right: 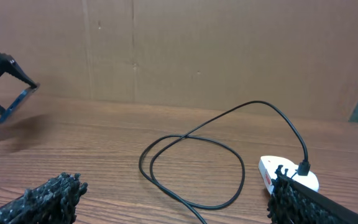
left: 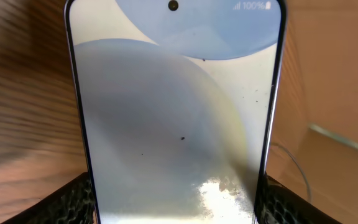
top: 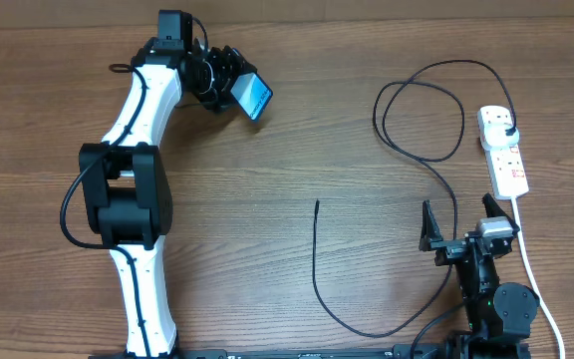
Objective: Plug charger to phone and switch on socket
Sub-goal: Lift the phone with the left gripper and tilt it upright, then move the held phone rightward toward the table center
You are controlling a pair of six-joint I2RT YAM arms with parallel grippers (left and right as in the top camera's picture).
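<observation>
My left gripper (top: 229,88) is shut on the phone (top: 255,97) and holds it off the table left of centre, toward the back, its blue screen lit. In the left wrist view the phone (left: 176,112) fills the frame, with a finger (left: 73,202) against each long edge. The charger (top: 422,100) loops across the right of the table. Its free tip (top: 317,204) lies near the middle and its black plug (top: 507,133) sits in the socket (top: 511,170). My right gripper (top: 459,227) stands open near the front right, nothing between its fingers, with the cable (right: 191,143) and socket (right: 272,171) ahead of it.
The socket's white cord (top: 536,279) runs down the right side to the table's front edge, beside my right arm. A brown cardboard wall (right: 197,50) closes off the back of the table. The charger cable curves along the front towards my right arm's base.
</observation>
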